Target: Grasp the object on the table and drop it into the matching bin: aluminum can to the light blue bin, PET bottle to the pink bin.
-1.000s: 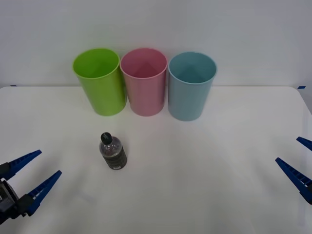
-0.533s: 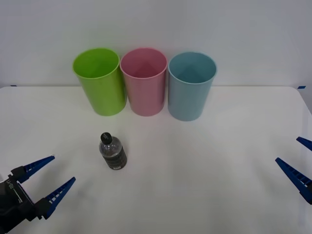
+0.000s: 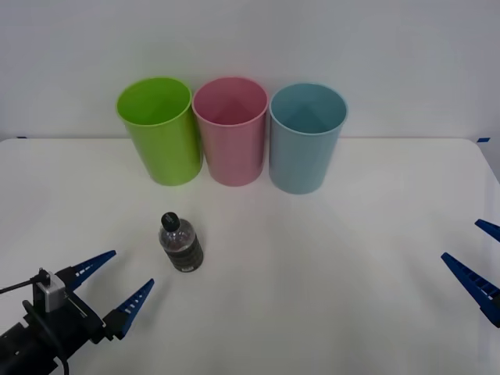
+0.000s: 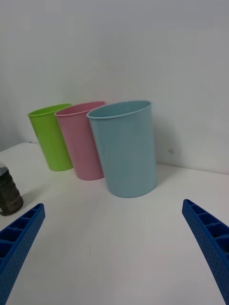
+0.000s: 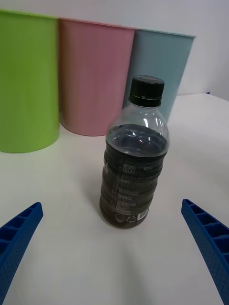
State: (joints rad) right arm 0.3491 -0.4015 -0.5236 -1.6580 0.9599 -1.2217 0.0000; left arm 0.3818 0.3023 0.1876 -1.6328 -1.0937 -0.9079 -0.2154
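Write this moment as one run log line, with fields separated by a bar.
phase: approach | left gripper: open, near PET bottle | bottle: upright on table, ungrasped | right gripper: open, idle | target: pink bin

You see the left gripper point(image 3: 114, 283) with two blue fingers point(image 5: 17, 233), ribbed and narrowing to a point, on a black wrist that carries a small grey block and a thin black cable. Your right gripper point(image 3: 478, 266) has the same blue ribbed fingers point(image 4: 210, 236).

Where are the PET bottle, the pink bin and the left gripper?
PET bottle point(image 3: 181, 248), front view, on its dark label.
pink bin point(image 3: 232, 148), front view, on its outer wall.
left gripper point(image 3: 119, 287), front view, midway between its open fingertips.
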